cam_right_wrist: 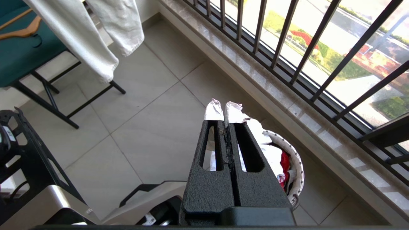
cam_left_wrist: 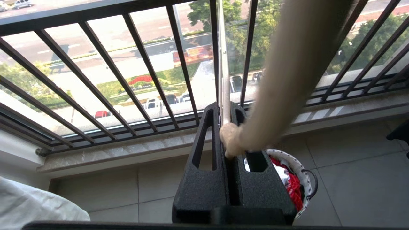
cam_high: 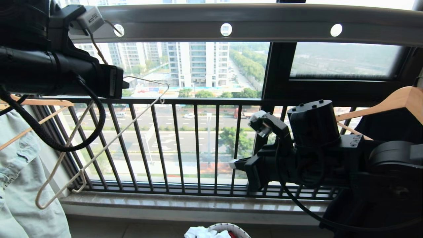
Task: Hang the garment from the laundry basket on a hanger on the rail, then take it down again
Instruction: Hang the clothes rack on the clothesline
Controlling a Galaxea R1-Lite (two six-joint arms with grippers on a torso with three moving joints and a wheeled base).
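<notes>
High at the left of the head view, my left gripper (cam_high: 125, 84) is shut on the thin cream hanger (cam_high: 99, 148), which slants down to the lower left, clear of the grey rail (cam_high: 264, 23) overhead. In the left wrist view the gripper (cam_left_wrist: 225, 107) pinches the hanger's rod (cam_left_wrist: 223, 64). My right gripper (cam_high: 234, 163) hangs at mid-height on the right, shut and empty, its taped tips (cam_right_wrist: 223, 110) above the laundry basket (cam_right_wrist: 297, 166). The white garment (cam_right_wrist: 268, 150) lies crumpled in the basket (cam_high: 231, 227) beside a red one (cam_right_wrist: 284, 163).
A pale denim jacket (cam_high: 19, 172) hangs on a wooden hanger at far left. Another wooden hanger (cam_high: 396, 99) is at the right. Black window bars (cam_high: 178, 145) and a stone sill (cam_high: 198, 205) stand ahead. The pale garment hangs in front of a dark-legged chair.
</notes>
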